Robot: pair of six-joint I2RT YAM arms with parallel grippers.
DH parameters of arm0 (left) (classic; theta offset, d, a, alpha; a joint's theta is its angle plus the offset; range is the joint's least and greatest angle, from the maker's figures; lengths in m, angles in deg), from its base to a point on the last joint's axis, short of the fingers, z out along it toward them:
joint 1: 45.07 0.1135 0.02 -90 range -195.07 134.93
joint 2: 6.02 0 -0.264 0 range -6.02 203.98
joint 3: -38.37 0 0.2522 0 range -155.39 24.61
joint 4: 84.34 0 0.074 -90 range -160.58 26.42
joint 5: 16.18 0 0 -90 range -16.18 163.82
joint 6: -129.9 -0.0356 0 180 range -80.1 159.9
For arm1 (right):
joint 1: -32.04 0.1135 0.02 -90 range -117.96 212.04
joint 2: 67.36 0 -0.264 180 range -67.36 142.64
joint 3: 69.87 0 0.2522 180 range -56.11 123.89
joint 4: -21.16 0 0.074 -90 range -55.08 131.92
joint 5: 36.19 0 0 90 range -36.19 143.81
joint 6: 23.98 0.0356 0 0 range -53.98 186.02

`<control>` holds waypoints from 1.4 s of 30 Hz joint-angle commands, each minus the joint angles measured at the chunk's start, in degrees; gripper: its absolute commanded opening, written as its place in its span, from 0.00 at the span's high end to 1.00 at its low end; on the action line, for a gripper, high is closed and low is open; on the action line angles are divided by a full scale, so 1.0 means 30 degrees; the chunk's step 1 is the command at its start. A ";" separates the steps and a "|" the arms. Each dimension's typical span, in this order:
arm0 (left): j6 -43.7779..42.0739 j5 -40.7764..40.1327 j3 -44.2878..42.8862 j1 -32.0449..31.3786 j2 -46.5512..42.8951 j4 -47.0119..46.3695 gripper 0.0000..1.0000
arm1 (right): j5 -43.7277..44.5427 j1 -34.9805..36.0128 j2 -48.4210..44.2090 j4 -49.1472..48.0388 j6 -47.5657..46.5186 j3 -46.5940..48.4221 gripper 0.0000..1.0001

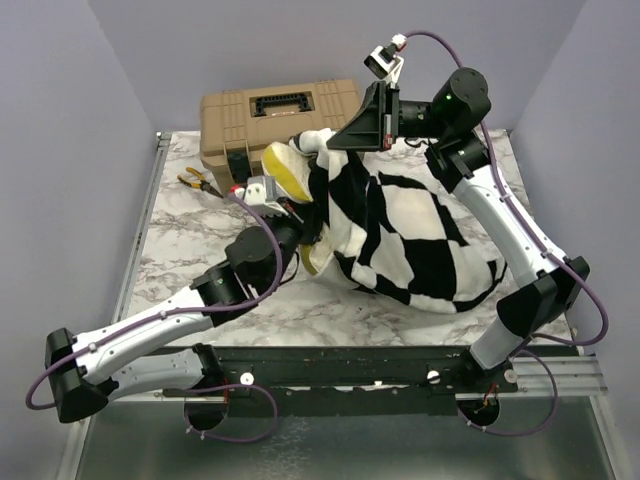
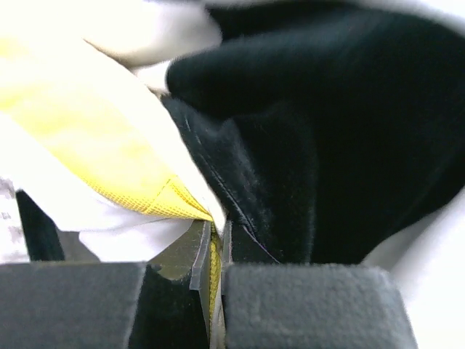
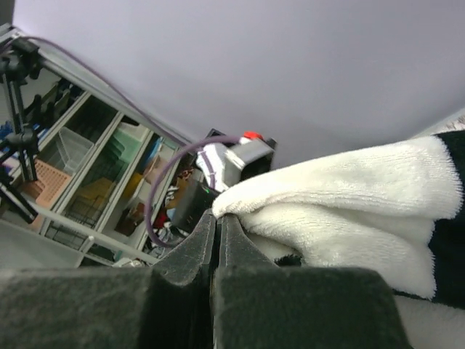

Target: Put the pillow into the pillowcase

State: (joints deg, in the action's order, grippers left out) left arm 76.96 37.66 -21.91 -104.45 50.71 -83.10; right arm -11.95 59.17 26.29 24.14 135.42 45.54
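The white pillow (image 1: 287, 168) with its yellow edge strip sticks out of the left end of the black and cream checkered pillowcase (image 1: 420, 240), which is held up over the marble table. My left gripper (image 1: 305, 217) is shut on the pillow's yellow edge. In the left wrist view the strip (image 2: 87, 123) is pinched in that gripper (image 2: 216, 236), with black pillowcase fabric (image 2: 341, 145) right beside it. My right gripper (image 1: 338, 140) is raised above the pillow. It is shut on the cream edge of the pillowcase (image 3: 349, 189), pinched at the gripper's tips (image 3: 218, 214).
A tan toolbox (image 1: 275, 115) stands at the back of the table, just behind the pillow. Yellow-handled pliers (image 1: 200, 180) lie to its left front. The table (image 1: 190, 240) has marble-patterned bare surface at the left and a metal rail along the front.
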 commanded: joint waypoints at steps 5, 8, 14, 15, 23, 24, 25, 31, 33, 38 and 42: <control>-0.8310 -0.0737 -0.9574 -0.0075 -0.0226 0.1825 1.00 | -0.1537 0.1026 0.0927 -0.4326 0.2565 0.2899 1.00; -1.0358 0.0471 -1.3298 -0.0072 0.1211 0.2432 1.00 | -0.1127 0.1075 0.0980 -0.4953 0.3059 0.2981 1.00; -1.2796 0.3266 -2.0236 -0.0142 0.5945 0.4111 1.00 | -0.0432 0.1022 0.0291 -0.3130 0.1822 0.2626 1.00; -1.2892 0.3606 -2.1000 -0.0234 0.6730 0.4788 1.00 | -0.0233 0.0966 -0.0035 -0.2533 0.1309 0.2126 1.00; -1.0024 0.3837 -1.8342 -0.0938 0.9892 0.6251 1.00 | 0.3636 -0.3493 -0.6444 0.5819 -0.3236 -0.6607 1.00; -0.9282 0.4230 -1.7592 -0.0978 1.0241 0.6295 1.00 | 0.3747 -0.4524 -0.7380 0.6715 -0.3585 -0.7961 1.00; -0.8574 0.4686 -1.6868 -0.1002 1.0680 0.6337 1.00 | 0.3952 -0.5422 -0.8212 0.7651 -0.4033 -0.9380 1.00; -0.3930 0.8924 -1.5400 -0.1567 1.4634 0.6040 1.00 | 0.9011 -0.7171 -1.1231 1.6625 -0.9671 -1.1352 1.00; -0.3330 1.0079 -1.5845 -0.1948 1.6311 0.5959 1.00 | 1.1355 -0.7472 -1.1377 1.8821 -1.1154 -1.0467 1.00; -0.1692 0.9241 -1.5635 -0.2162 1.9310 0.6167 1.00 | 1.8603 -0.7529 -1.1444 2.1549 -1.3808 -0.8930 1.00; -0.0696 0.6925 -1.4451 -0.1982 2.0234 0.7546 1.00 | 1.9697 -0.7524 -1.1787 2.1365 -1.4312 -1.0450 1.00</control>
State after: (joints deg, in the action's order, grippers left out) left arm 69.25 60.45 -69.06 -109.52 108.28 -67.62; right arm 39.22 36.16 -6.94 88.27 96.85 14.98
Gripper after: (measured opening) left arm 0.036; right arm 0.006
